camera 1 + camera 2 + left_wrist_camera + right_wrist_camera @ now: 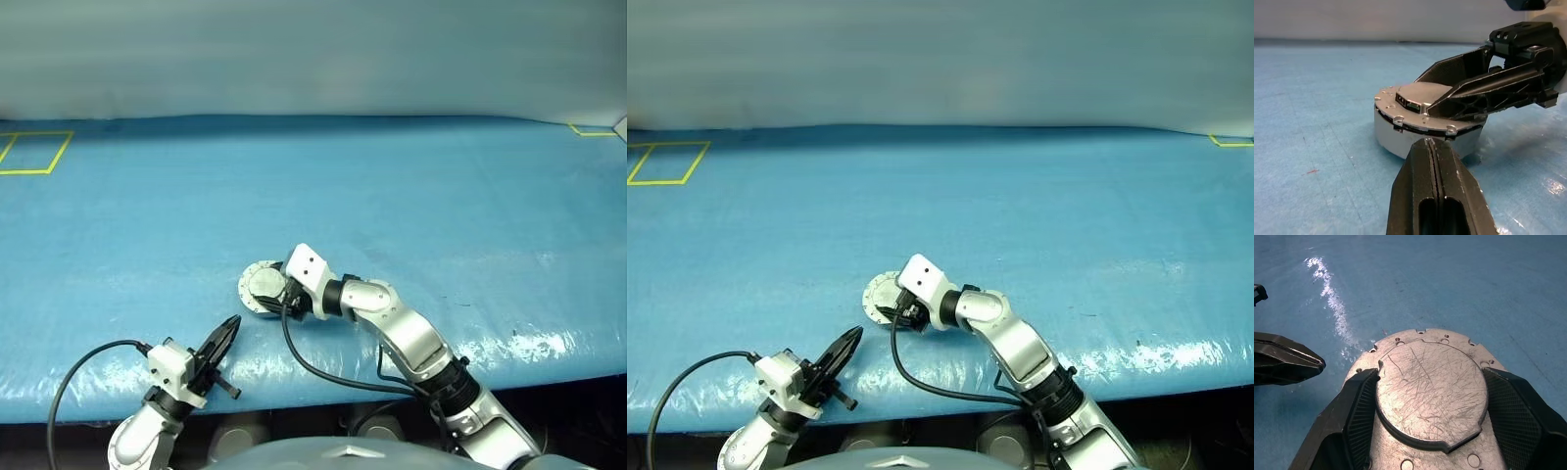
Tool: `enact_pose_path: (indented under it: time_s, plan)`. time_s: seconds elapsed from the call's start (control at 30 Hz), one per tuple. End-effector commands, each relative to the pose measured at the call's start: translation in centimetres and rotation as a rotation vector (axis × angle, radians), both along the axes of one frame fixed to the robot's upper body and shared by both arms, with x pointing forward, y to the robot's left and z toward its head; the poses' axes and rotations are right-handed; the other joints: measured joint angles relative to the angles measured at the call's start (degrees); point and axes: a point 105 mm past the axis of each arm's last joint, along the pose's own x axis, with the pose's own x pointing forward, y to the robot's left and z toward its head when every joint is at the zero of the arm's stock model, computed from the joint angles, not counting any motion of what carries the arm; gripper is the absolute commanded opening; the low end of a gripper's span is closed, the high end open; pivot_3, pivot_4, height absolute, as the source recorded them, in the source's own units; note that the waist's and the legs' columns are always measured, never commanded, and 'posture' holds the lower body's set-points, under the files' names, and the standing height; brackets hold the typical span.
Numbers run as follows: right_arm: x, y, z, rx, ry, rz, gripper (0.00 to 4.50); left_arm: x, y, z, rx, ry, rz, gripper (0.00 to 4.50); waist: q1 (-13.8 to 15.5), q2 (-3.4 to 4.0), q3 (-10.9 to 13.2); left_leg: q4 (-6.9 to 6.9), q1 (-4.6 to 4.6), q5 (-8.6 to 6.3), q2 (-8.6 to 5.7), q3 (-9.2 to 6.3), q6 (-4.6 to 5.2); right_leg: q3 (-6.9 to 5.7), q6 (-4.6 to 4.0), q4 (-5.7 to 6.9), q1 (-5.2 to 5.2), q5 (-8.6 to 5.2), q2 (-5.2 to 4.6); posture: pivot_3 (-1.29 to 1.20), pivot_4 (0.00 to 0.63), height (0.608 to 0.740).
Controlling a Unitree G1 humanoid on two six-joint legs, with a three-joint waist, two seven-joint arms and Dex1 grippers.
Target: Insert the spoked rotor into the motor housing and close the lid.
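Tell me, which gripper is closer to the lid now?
Right. The right gripper has a finger on each side of the lid, which lies closed on the motor housing. The left gripper, shut, is apart, nearer the table's front edge.

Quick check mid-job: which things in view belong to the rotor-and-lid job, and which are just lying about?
Belongs to the job:
- motor housing
- lid, down on the housing
- right end effector, straddling the lid
- left end effector, shut, apart

Just there:
- blue table cover
- yellow tape marks

The table cover is bright blue, marked with thin yellow tape outlines at its far corners; the lid is pale silver-grey, criss-crossed with fine scratches; the motor housing is plain grey; both grippers' fingers are black.
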Motion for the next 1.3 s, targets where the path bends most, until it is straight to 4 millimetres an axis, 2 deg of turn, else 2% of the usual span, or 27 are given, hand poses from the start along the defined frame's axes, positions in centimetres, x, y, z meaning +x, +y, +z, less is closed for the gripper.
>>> enact_pose_path:
  time_s: [0.03, 0.27, 0.43, 0.73, 0.97, 1.3]
  plan:
    - [-0.3, 1.0, 2.5, 0.043, -0.089, 0.053, 3.04, -0.1, 0.3, 0.3, 0.001, -0.034, 0.011, 0.00, 0.0, -0.01, 0.0, -0.01, -0.01, 0.00, 0.00, 0.00, 0.00, -0.01, 0.00, -0.01, 0.00, 0.00, 0.01, 0.00, 0.150, 0.740]
    - [-0.5, 1.0, 2.8, 0.015, -0.089, 0.086, 3.04, -0.2, 0.2, 0.0, -0.004, -0.030, -0.009, 0.00, 0.0, -0.01, 0.0, -0.03, -0.02, 0.00, 0.00, -0.04, 0.00, -0.05, 0.01, -0.09, 0.02, 0.00, 0.01, 0.00, 0.150, 0.740]
    - [-0.4, 0.8, 2.2, -0.020, -0.081, 0.099, 3.04, -0.1, -0.1, -0.2, -0.006, -0.026, -0.023, 0.00, 0.0, -0.01, 0.0, -0.08, -0.04, 0.00, 0.00, -0.06, 0.00, -0.08, 0.04, -0.21, 0.05, 0.03, 0.01, 0.00, 0.150, 0.740]
    - [0.1, 0.7, 2.8, -0.035, -0.110, 0.126, 3.04, 0.0, -0.5, -0.1, -0.013, -0.024, -0.037, 0.00, 0.0, 0.00, 0.0, -0.16, -0.06, -0.01, 0.00, -0.07, 0.03, -0.09, 0.14, -0.40, 0.08, 0.10, 0.03, 0.00, 0.150, 0.740]
    - [0.4, 0.4, 1.3, -0.038, -0.038, 0.139, 3.04, 0.1, -0.6, -0.1, -0.012, -0.026, -0.037, 0.00, 0.0, 0.00, 0.0, -0.16, -0.05, -0.02, -0.01, -0.07, 0.05, -0.09, 0.16, -0.46, 0.12, 0.11, 0.03, 0.00, 0.150, 0.740]
    - [0.8, 0.1, -0.3, -0.065, -0.035, 0.107, 3.04, 0.0, -0.2, -0.6, -0.006, -0.015, -0.031, 0.00, -0.2, 0.08, -0.1, -0.16, 0.02, -0.03, 0.03, -0.05, 0.07, -0.09, 0.17, -0.47, 0.18, 0.14, 0.07, 0.00, 0.150, 0.740]
